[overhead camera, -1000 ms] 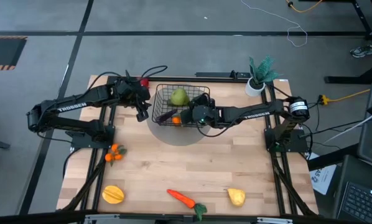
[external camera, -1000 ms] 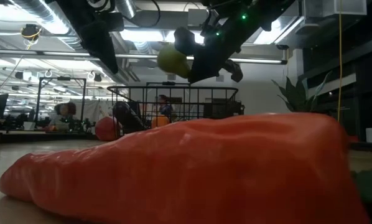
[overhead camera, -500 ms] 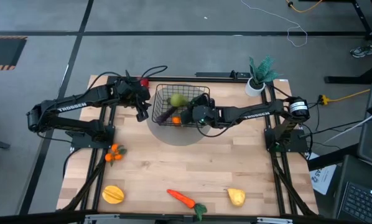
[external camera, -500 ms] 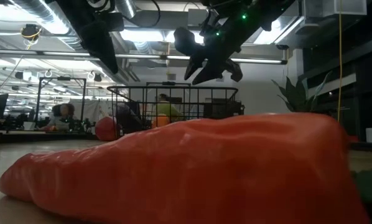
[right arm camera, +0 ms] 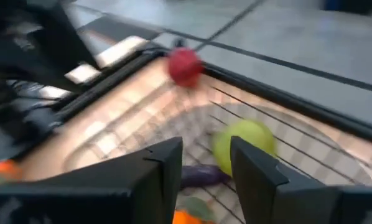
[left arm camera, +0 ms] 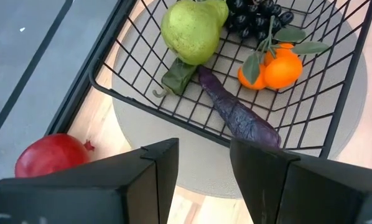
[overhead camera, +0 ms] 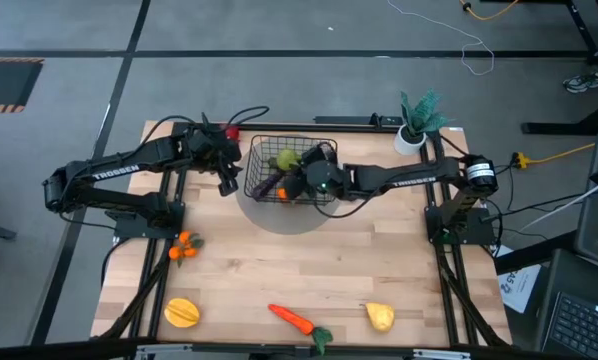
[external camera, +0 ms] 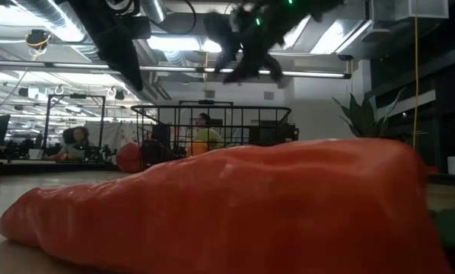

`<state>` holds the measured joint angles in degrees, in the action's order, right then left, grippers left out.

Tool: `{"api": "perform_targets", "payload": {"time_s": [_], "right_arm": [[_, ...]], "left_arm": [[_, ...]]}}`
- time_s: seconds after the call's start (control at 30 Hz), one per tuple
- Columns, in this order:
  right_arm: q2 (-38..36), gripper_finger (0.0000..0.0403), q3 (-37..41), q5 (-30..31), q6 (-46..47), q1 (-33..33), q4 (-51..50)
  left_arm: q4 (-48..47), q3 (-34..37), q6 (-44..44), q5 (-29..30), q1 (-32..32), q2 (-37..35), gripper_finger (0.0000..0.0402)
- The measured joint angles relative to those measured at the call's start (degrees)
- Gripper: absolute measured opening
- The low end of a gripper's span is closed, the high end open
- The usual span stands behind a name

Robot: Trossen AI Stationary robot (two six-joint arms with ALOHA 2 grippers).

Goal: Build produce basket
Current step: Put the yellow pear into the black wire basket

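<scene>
My right gripper (external camera: pixel 246 57) hangs above the wire basket (overhead camera: pixel 262 147), fingers parted and empty. Below it the green pear (left arm camera: pixel 191 30), purple eggplant (left arm camera: pixel 237 112), small oranges (left arm camera: pixel 274 67) and dark grapes (left arm camera: pixel 256 17) lie inside. My left gripper (overhead camera: pixel 229 180), jaws apart, waits beside the basket, near a red pomegranate (left arm camera: pixel 52 155).

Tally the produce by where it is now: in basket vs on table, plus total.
In the basket: 5 (pear, grapes, oranges, eggplant, green pepper)
On the table: 5 (red fruit, oranges, yellow-orange fruit, carrot, yellow pear)
Total: 10
</scene>
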<state>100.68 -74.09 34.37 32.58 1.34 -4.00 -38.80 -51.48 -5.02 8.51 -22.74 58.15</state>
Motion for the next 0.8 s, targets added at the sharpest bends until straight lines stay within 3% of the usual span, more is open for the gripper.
{"api": "perform_targets", "payload": {"time_s": [0.23, 0.47, 0.67, 0.8], "right_arm": [[-0.12, 0.0123, -14.42, -18.28, 0.08, -2.25, -19.84], [-0.17, 0.0123, -17.9, -26.95, 8.04, -9.9, -34.08], [-0.12, 0.0123, -16.5, -28.53, 14.9, -16.97, -35.73], [-0.11, 0.0123, -16.5, -23.39, 16.09, -20.33, -35.58]], "left_arm": [[-2.99, 0.01, 1.57, 0.02, 0.0, 0.0, 0.0133], [-2.78, 0.02, 1.45, 0.44, 0.0, 0.0, 0.0133], [-2.76, 0.02, 1.42, 5.5, 0.0, 0.0, 0.0133], [-2.76, 0.02, 1.4, 6.97, -0.02, 0.0, 0.0133]]}}
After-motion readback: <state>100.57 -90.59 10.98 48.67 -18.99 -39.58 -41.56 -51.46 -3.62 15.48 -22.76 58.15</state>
